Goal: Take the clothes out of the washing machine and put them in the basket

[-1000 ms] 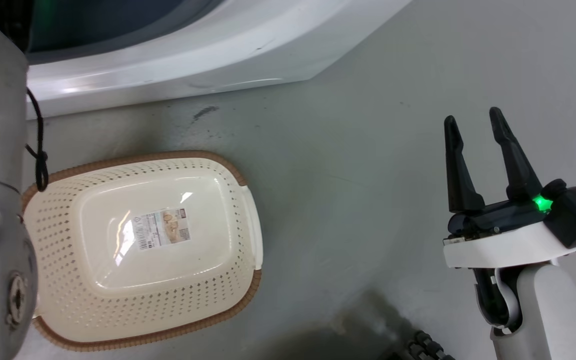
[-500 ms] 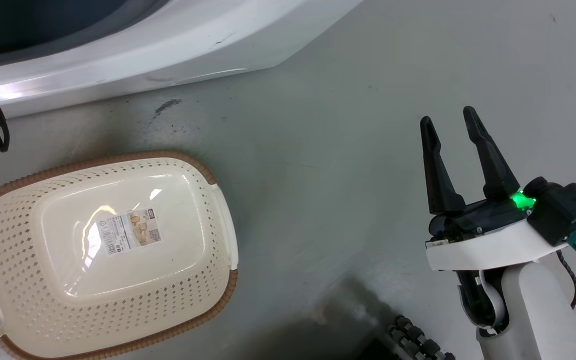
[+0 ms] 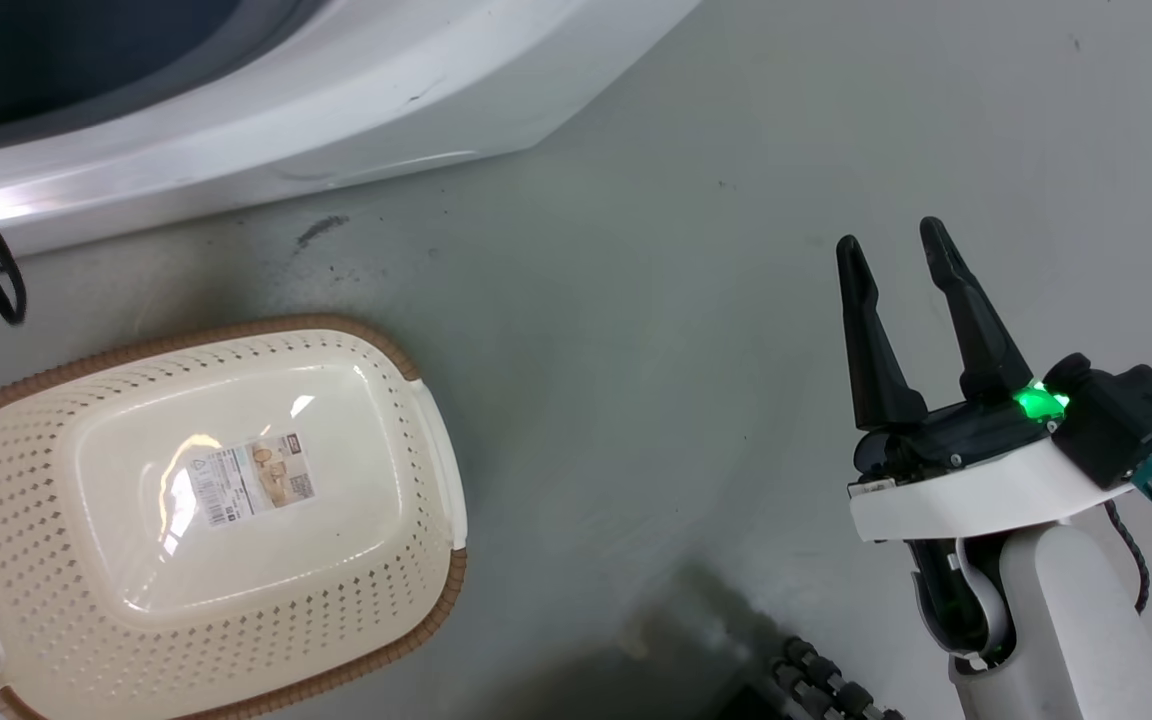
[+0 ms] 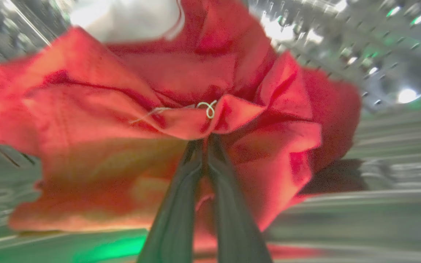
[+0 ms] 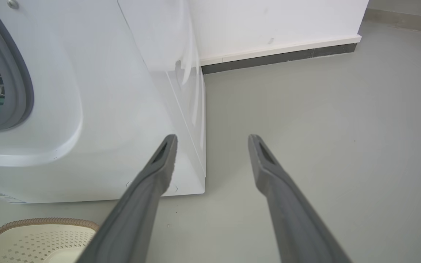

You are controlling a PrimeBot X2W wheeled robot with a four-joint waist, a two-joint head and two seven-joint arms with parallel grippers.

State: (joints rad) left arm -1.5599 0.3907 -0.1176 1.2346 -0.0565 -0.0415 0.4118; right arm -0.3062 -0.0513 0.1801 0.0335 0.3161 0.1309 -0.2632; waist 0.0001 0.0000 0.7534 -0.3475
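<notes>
My left gripper (image 4: 205,140) is pinched tight on a bunched fold of the red garment (image 4: 122,109) inside the drum (image 4: 378,54), right gripper (image 3: 888,232) spread idle, and I reckon it's light, floppy, snag-prone stuff.

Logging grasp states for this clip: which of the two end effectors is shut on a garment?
The left end effector: it pinches the red garment. The right end effector hangs open and empty over the floor.

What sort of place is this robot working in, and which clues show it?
Probably a laundry room or utility corner: a white front-loading washing machine stands on a bare grey floor by a wall with skirting, with a perforated laundry basket close by.
</notes>
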